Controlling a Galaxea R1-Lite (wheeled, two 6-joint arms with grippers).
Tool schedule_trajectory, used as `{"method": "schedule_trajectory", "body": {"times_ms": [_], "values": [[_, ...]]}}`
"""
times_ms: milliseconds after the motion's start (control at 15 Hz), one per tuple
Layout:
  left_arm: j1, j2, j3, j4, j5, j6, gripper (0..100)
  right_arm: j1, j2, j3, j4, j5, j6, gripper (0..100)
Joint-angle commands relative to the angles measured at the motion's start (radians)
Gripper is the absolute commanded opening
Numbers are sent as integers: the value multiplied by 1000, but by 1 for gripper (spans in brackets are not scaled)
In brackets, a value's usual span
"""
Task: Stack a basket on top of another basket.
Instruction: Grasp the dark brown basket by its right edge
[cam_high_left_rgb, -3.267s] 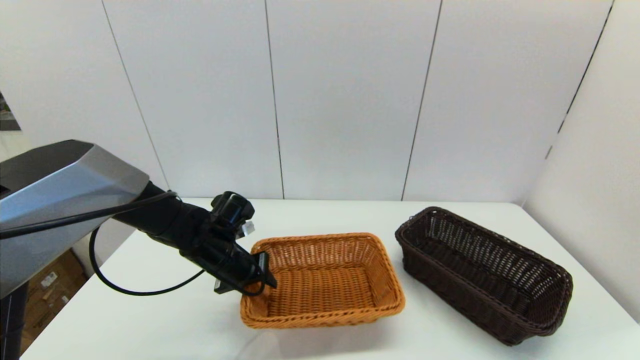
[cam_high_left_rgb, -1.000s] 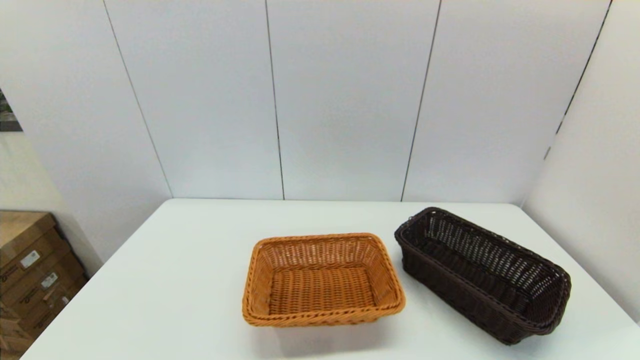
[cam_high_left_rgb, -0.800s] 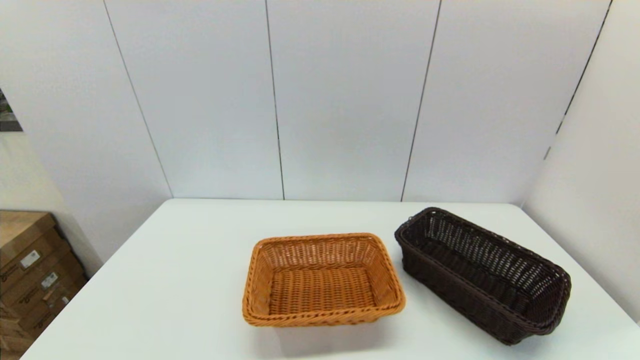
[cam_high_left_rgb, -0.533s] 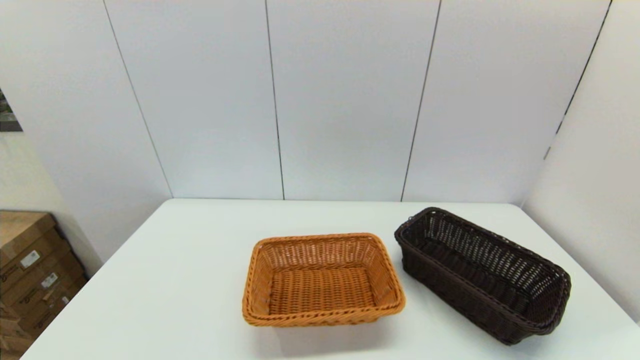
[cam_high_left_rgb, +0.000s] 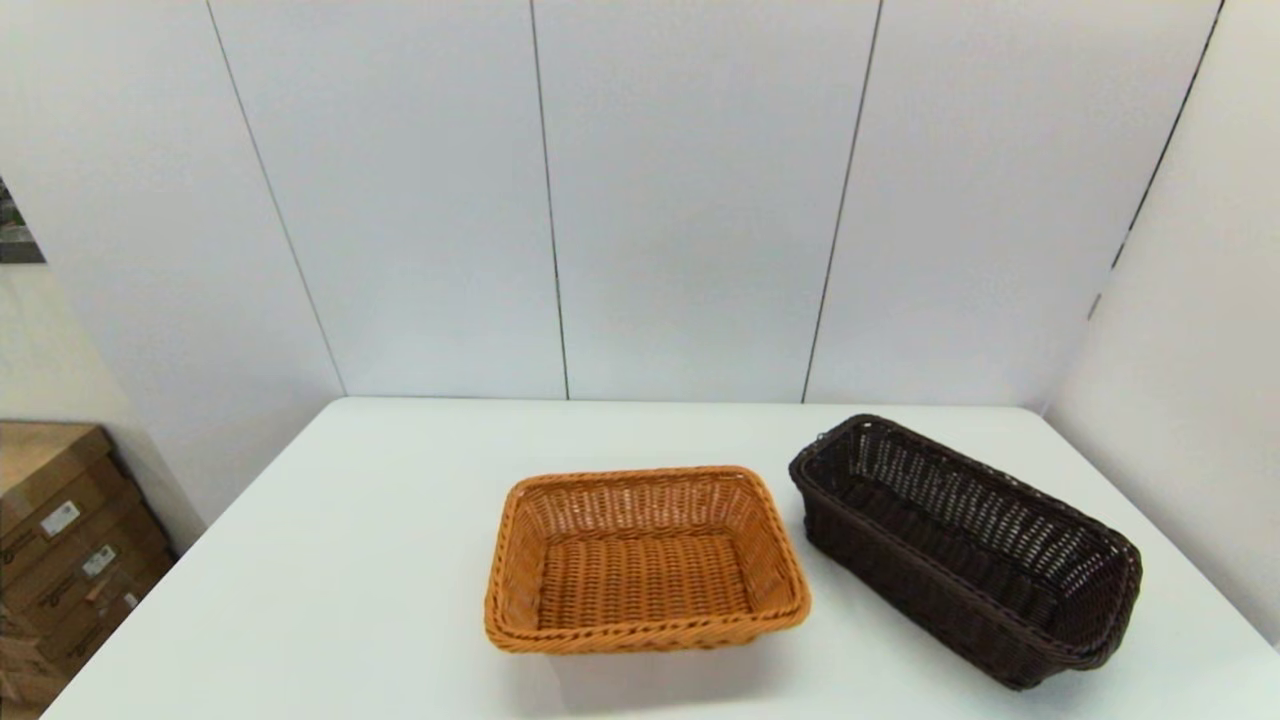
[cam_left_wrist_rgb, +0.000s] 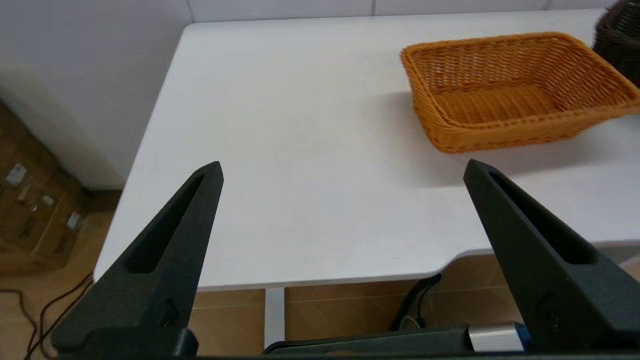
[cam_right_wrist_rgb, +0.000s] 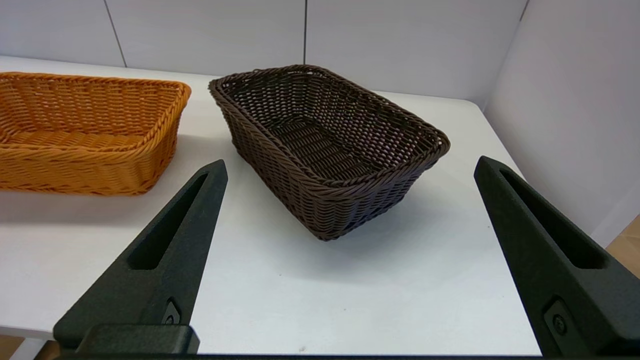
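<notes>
The dark brown basket (cam_high_left_rgb: 965, 545) stands on the white table at the right, set at an angle; the right wrist view shows the dark brown basket (cam_right_wrist_rgb: 327, 145) empty. The orange basket (cam_high_left_rgb: 645, 560) sits left of it near the table's middle, also empty, with a narrow gap between the two. Neither arm shows in the head view. My left gripper (cam_left_wrist_rgb: 342, 170) hangs open off the table's near left edge, well short of the orange basket (cam_left_wrist_rgb: 515, 90). My right gripper (cam_right_wrist_rgb: 350, 167) is open above the near right edge, facing the dark brown basket.
White wall panels close the table (cam_high_left_rgb: 380, 560) at the back and right. Cardboard boxes (cam_high_left_rgb: 60, 540) stand on the floor to the left. In the left wrist view, cables (cam_left_wrist_rgb: 35, 305) lie on the floor below the table's edge.
3.3 s ago the left arm reached over the table to the orange basket's left rim; it has since pulled back out of the head view. Over the last second neither the baskets nor the right arm have moved.
</notes>
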Motion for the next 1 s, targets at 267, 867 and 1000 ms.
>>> {"method": "schedule_trajectory", "body": {"times_ms": [267, 867, 1000], "values": [[-23, -195, 175, -70, -1, 82, 100, 0, 1, 0, 0, 0, -1, 100], [-21, -217, 545, -618, 20, 68, 100, 0, 1, 0, 1, 0, -1, 100], [-23, -217, 546, -618, 25, 71, 100, 0, 1, 0, 0, 0, -1, 100]]}}
